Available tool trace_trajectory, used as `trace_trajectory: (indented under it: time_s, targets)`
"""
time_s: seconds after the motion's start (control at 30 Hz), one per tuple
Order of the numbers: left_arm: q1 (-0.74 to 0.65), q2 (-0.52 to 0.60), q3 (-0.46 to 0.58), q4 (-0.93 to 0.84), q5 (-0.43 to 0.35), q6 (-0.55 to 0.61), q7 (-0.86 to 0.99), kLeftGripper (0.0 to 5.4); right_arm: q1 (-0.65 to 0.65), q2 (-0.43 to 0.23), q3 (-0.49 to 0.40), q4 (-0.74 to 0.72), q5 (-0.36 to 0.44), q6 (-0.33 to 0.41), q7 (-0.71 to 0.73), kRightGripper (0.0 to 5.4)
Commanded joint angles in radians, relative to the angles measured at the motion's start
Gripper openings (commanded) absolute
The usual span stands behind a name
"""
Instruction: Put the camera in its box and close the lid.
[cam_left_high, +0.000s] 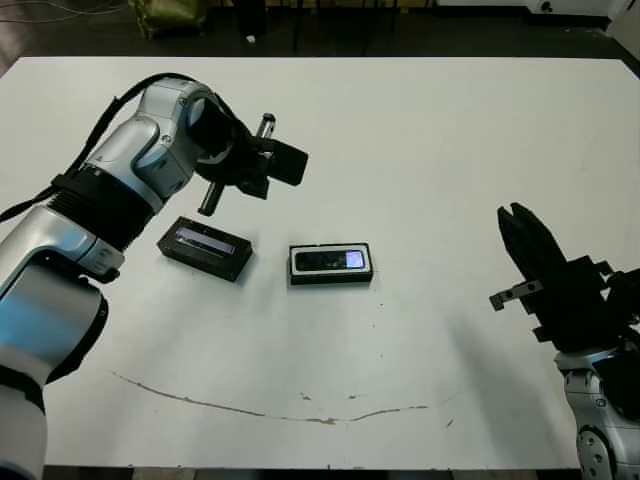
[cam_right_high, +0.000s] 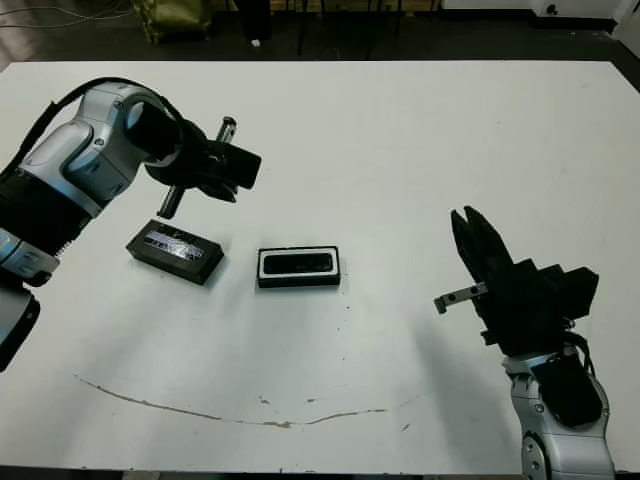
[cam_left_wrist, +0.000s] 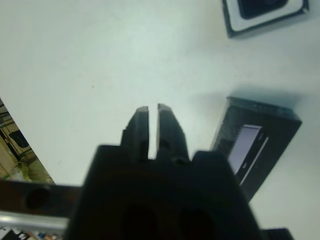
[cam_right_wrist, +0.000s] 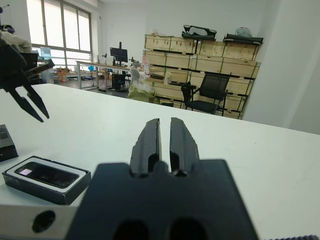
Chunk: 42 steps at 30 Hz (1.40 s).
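Closed black right end effector (cam_left_high: 520, 222); slim glossy camera (cam_left_high: 331, 261) in white-lined box (cam_left_high: 331, 278).

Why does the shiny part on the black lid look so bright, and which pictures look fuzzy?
Left eye view: the lid has a glossy strip that catches the light, and the camera in the box shows a bluish-white glare patch. Left wrist view: the left gripper and its black body are blurry. Right wrist view: the right gripper looks soft, the room sharper.
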Motion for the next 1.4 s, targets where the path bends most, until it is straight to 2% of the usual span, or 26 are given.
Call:
trace_trajectory:
  time_s: [0.03, 0.17, 0.3, 0.67, 0.83, 1.0, 1.23, 1.4]
  targets:
    - [0.003, -0.012, -0.025, 0.041, 0.041, -0.011, -0.021, 0.00, 0.014, -0.007, -0.006, 0.013, 0.012, 0.019, -0.004, 0.01]
    - [0.011, -0.020, -0.027, 0.072, 0.054, -0.037, -0.033, 0.00, 0.022, -0.015, -0.003, -0.002, 0.004, 0.043, -0.013, 0.01]
    - [0.016, -0.023, -0.031, 0.092, 0.071, -0.061, -0.036, 0.00, 0.028, -0.020, -0.003, 0.008, -0.008, 0.024, -0.003, 0.01]
    - [0.055, -0.033, -0.070, 0.093, 0.127, -0.057, -0.087, 0.00, 0.044, -0.032, -0.005, -0.010, 0.001, 0.045, -0.011, 0.01]
    - [0.068, -0.033, -0.074, 0.087, 0.128, -0.074, -0.115, 0.00, 0.039, -0.036, -0.003, 0.011, -0.006, 0.018, 0.003, 0.01]
    - [0.089, -0.033, -0.078, 0.072, 0.131, -0.085, -0.129, 0.00, 0.038, -0.032, -0.007, 0.031, 0.012, -0.004, 0.022, 0.01]
    - [0.120, -0.014, -0.089, -0.026, 0.155, -0.050, -0.181, 0.00, 0.056, -0.035, -0.008, -0.006, 0.014, 0.035, 0.004, 0.01]
    - [0.143, 0.020, -0.079, -0.079, 0.151, -0.041, -0.215, 0.00, 0.060, -0.029, -0.012, 0.004, 0.032, 0.031, 0.012, 0.01]
